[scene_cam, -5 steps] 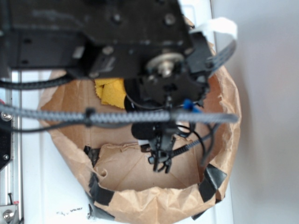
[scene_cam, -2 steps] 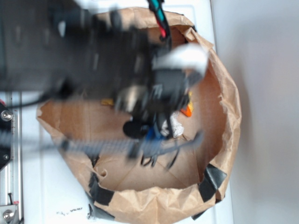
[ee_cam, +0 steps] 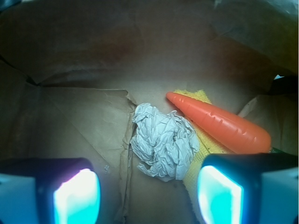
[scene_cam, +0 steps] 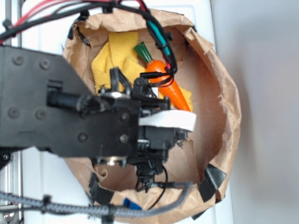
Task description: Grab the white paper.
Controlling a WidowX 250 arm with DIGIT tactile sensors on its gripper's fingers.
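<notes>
White paper [ee_cam: 163, 147] lies just ahead, between the open jaws.

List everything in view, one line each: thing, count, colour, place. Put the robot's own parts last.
paper ball: 1, off-white, on the bag floor, between the fingers and just ahead of them, touching the cloth
carrot: 1, orange with green top, lying on the cloth, right of the ball in the wrist view
cloth: 1, yellow, inside the bag, under the carrot
bag: 1, brown paper, walls rolled down and open, holding all three things
tape: several black strips, on the bag's rim
surface: 1, white, under the bag
arm: 1, black, over the bag
gripper: 1, open, fingers astride the ball
</notes>
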